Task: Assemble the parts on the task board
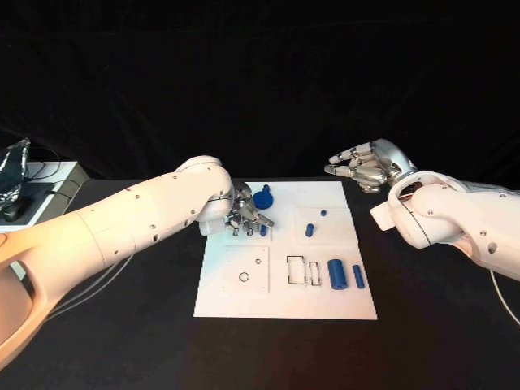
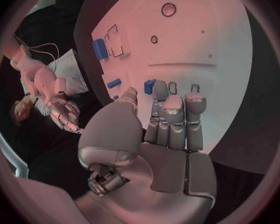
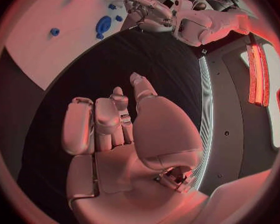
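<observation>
The white task board (image 1: pixel 286 302) lies mid-table. My left hand (image 1: pixel 246 215) hovers over its far left part with bent fingers pointing down. Its fingertips (image 2: pixel 160 89) are right by a small blue part (image 2: pixel 149 86), and nothing is gripped. A bigger blue part (image 1: pixel 264 195) stands just behind the hand. Two small blue parts (image 1: pixel 309 230) lie mid-board, and two blue cylinders (image 1: pixel 348 276) lie at the right. My right hand (image 1: pixel 363 166) is raised beyond the board's far right corner, fingers loosely bent and holding nothing (image 3: pixel 115 124).
Empty round holes (image 1: pixel 244 276) and rectangular slots (image 1: pixel 297 270) mark the board's near half. Black tabletop (image 1: pixel 448 325) surrounds the board. A grey box with crumpled foil (image 1: pixel 8 191) sits at the far left edge.
</observation>
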You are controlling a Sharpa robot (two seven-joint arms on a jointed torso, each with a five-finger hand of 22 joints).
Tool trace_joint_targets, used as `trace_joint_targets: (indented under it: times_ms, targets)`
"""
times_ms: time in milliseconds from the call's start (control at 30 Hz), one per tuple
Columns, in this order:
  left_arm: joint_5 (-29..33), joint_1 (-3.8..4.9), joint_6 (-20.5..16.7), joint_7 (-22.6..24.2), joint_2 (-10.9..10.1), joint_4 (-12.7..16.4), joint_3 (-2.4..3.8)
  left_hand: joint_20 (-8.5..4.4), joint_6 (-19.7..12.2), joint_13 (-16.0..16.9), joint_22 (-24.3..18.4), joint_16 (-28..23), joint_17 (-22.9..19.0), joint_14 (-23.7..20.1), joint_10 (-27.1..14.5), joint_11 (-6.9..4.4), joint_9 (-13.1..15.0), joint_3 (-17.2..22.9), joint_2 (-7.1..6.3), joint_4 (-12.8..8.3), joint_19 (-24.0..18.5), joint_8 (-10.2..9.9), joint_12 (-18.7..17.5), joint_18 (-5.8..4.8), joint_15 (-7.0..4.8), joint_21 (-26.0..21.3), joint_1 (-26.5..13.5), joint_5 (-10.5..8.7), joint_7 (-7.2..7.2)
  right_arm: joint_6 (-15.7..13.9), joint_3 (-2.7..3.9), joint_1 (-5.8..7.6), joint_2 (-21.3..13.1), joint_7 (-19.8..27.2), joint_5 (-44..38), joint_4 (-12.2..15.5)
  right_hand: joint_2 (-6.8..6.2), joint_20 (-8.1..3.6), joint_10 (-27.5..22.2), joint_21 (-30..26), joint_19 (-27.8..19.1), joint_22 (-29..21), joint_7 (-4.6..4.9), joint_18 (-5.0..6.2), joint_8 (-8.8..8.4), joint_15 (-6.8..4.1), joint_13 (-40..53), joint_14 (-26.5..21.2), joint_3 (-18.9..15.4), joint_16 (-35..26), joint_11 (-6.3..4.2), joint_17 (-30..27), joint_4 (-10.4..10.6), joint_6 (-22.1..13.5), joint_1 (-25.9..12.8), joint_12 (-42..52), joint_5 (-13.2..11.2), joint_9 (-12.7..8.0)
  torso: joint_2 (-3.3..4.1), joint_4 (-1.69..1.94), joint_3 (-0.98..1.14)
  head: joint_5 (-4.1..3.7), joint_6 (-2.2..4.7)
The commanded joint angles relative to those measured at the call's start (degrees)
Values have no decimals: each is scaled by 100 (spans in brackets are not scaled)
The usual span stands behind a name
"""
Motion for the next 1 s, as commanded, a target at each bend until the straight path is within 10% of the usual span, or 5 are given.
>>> trace_joint_targets:
  times_ms: [33,1000]
  targets:
    - [-24,7,119,34,44,-36,-4,6,-19,-15,18,5,5,31,1,-1,15,69,-10,-46,38,-19,34,-63,-1,-26,46,17,-22,89,4,2,12,11,-51,-2,-1,-10,-15,-15,346,982,39,-5,-36,-14,9,-9,0,-24,-16,6,-17,-4,-47,-29,13,5,7,-5,0,-7,-4]
    - [61,-14,-13,132,119,-146,-91,-12,-234,-197,313,-12,13,7,-48,-27,750,1132,-428,82,76,387,162,-80,-17,-235,-256,2,-75,98,4,2,54,-43,-91,-27,15,-11,-7,-12,349,983,41,-5,-41,-15,16,-6,21,-22,-18,13,-42,-6,-25,-27,15,12,11,11,12,5,2]
